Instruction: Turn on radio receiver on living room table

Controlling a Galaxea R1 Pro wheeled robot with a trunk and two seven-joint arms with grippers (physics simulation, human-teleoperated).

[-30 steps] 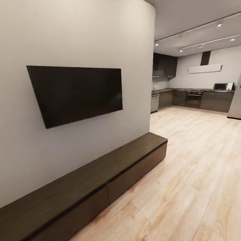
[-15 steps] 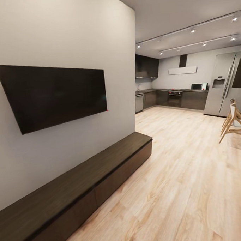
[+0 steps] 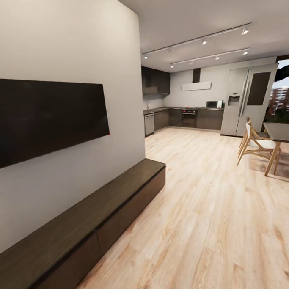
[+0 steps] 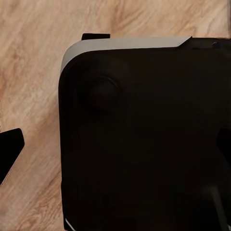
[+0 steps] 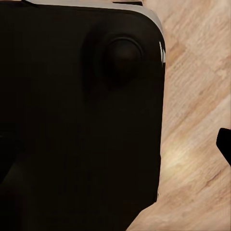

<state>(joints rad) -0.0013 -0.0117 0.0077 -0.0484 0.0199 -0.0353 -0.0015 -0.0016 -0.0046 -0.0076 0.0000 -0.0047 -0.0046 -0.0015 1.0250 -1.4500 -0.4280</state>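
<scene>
- Both wrist views look down on the robot's black base (image 4: 144, 139), rounded at its corner with a round boss on top, over the light wood plank floor (image 4: 29, 86); a dark finger tip (image 4: 9, 151) juts in at the edge of the left wrist view and another (image 5: 225, 144) in the right wrist view, but whether either pincer is released or clenched cannot be told.
- Nearest in the head view, the long dark brown low cabinet (image 3: 81, 224) runs along the foot of the white wall (image 3: 62, 38).
- Above it hangs the black wall screen (image 3: 41, 116); it now runs off the picture's left edge, where earlier its whole outline showed, because the camera has swung right.
- Further off, a wooden chair (image 3: 252, 141) and a dining table (image 3: 283, 133) have come into sight at the right since then.
- Farthest, the dark kitchen units (image 3: 194, 118) and a grey refrigerator (image 3: 248, 99), under ceiling track lights (image 3: 205, 41), sit more centrally than before.
- The living room's plank floor stretches from the pincers to the kitchen.
</scene>
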